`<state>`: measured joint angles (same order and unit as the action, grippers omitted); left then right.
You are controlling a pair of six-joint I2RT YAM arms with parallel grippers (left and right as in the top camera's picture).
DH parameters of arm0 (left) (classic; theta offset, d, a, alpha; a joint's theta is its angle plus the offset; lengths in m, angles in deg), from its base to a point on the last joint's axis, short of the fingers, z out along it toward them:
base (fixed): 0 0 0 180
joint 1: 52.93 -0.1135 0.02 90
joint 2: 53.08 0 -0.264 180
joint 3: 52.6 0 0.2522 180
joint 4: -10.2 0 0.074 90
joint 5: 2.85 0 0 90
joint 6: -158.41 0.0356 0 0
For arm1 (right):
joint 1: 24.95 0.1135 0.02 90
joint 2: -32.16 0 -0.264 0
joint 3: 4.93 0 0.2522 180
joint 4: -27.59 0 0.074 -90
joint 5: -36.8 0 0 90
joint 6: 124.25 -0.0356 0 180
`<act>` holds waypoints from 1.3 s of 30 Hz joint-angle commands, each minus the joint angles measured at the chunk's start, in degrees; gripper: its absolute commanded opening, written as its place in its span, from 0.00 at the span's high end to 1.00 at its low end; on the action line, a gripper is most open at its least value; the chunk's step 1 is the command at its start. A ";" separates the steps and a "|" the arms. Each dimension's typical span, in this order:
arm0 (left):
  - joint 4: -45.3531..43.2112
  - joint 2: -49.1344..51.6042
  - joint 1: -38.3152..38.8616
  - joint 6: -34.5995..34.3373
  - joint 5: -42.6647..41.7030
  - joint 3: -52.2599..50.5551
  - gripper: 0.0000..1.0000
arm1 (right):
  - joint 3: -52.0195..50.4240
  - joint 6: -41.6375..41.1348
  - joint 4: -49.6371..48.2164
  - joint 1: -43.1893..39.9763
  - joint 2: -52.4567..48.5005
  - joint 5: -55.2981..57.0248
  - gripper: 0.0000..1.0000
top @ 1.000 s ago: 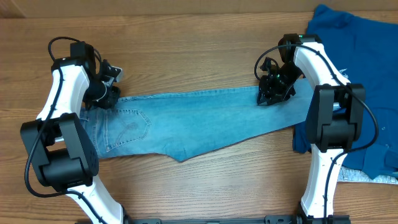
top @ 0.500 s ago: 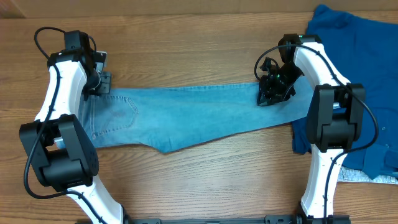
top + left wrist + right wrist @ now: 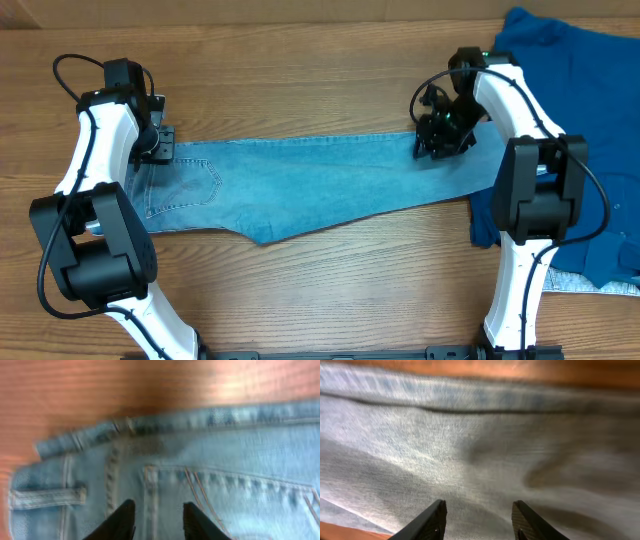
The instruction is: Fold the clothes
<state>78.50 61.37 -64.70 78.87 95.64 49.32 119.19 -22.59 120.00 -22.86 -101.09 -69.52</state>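
The light-wash denim jeans (image 3: 300,185) lie flat across the table, with the waist and a stitched back pocket at the left and the legs running right. My left gripper (image 3: 160,143) hovers over the far left corner of the waistband. In the left wrist view its fingers (image 3: 156,512) are apart over the denim (image 3: 225,460), near a belt loop and pocket seam, and hold nothing. My right gripper (image 3: 437,140) is over the far edge of the leg at the right. Its fingers (image 3: 479,510) are apart above smooth denim (image 3: 470,435).
A large dark royal-blue garment (image 3: 570,60) lies at the right, partly under the right arm. A small pale grey cloth (image 3: 590,283) lies at its near edge. The jeans' leg end runs under the right arm. Bare wooden table (image 3: 300,300) shows in front of and behind the jeans.
My left gripper has moved left and back, and the waist end has been drawn left and flattened. My right gripper has shifted slightly toward the far side.
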 commanded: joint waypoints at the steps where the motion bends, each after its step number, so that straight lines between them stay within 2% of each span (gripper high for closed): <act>1: 7.34 -1.33 0.11 -0.24 -9.11 -0.61 0.68 | 8.33 -2.69 1.27 0.04 1.49 3.89 0.53; 3: 12.13 -1.31 0.22 -0.26 -14.03 -0.68 0.65 | 12.76 -4.07 3.82 -0.22 1.57 5.44 0.47; 5: 14.21 -1.31 0.22 -0.48 -16.55 -0.70 0.61 | 16.70 -7.67 6.14 -1.20 1.57 8.13 0.28; 6: 14.08 -1.31 0.22 -0.59 -16.70 -0.70 0.61 | 16.94 -7.65 6.34 -1.92 1.57 8.46 0.23; 8: 13.60 -1.31 0.20 -1.75 -16.68 -0.70 0.60 | 16.65 -7.67 6.49 -4.61 1.46 10.14 0.20; 13: 14.19 -1.31 0.20 -1.77 -16.70 -0.92 0.60 | 16.33 -10.88 8.48 -12.96 1.46 9.66 0.19; 16: 14.93 -1.31 0.20 -2.69 -17.97 -2.19 0.54 | 15.52 -10.84 11.04 -17.40 1.46 9.62 0.20; 18: 15.15 -1.31 0.22 -3.50 -18.84 -4.17 0.55 | 13.31 -10.84 11.43 -19.26 1.46 9.57 0.19; 25: 7.43 -1.31 0.20 -5.81 -18.34 -16.28 0.57 | 2.60 -10.38 4.04 -19.82 1.44 9.66 0.20; 27: 5.53 -1.31 0.07 -7.06 -14.51 -19.52 0.58 | -2.08 -10.43 -0.17 -19.87 1.44 10.05 0.20; 31: 6.60 -1.31 -0.57 -17.68 6.36 -22.40 0.57 | -8.33 -11.96 -7.26 -21.16 1.44 13.77 0.19; 33: 6.84 -1.31 -1.90 -22.32 13.09 -22.38 0.53 | -9.07 -11.96 -8.57 -22.14 1.44 13.75 0.19; 39: 3.08 -1.31 -6.34 -22.29 12.13 -22.38 0.54 | -9.07 -11.96 -8.98 -23.76 1.44 13.70 0.18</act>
<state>84.36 57.85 -64.99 60.29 91.38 29.54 112.13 -34.37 111.98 -43.97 -98.55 -59.90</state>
